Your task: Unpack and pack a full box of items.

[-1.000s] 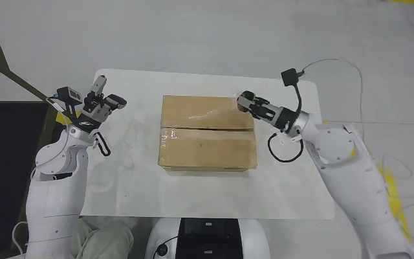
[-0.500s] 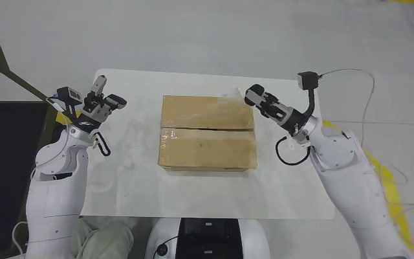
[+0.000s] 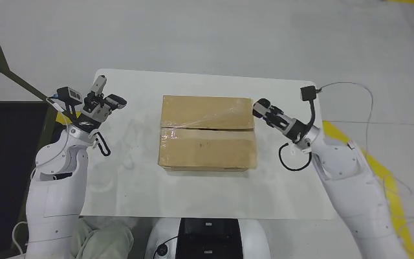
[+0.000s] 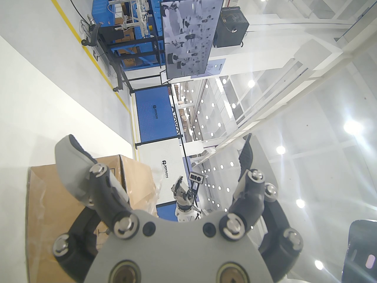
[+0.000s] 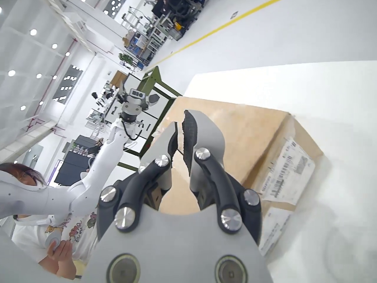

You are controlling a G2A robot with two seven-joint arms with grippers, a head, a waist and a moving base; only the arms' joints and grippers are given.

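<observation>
A closed cardboard box (image 3: 207,133) lies in the middle of the white table (image 3: 129,188), a taped seam running along its lid. My right gripper (image 3: 259,105) hovers just off the box's far right corner, fingers shut with nothing seen between them. The right wrist view has those fingers (image 5: 180,126) pressed together above the box (image 5: 250,131), which carries a white label (image 5: 290,163) on its end. My left gripper (image 3: 107,92) is raised over the table's left side, well away from the box, and stands open. Its spread fingers (image 4: 159,160) point out across the hall.
A loose bit of clear film (image 4: 157,185) sticks up at the box's far corner. Bare table lies on both sides of the box and in front of it. A black cable (image 3: 291,155) loops beside my right wrist.
My right gripper has drawn back from over the box's far right corner, moving right and off the lid. The left arm and the box have stayed put.
</observation>
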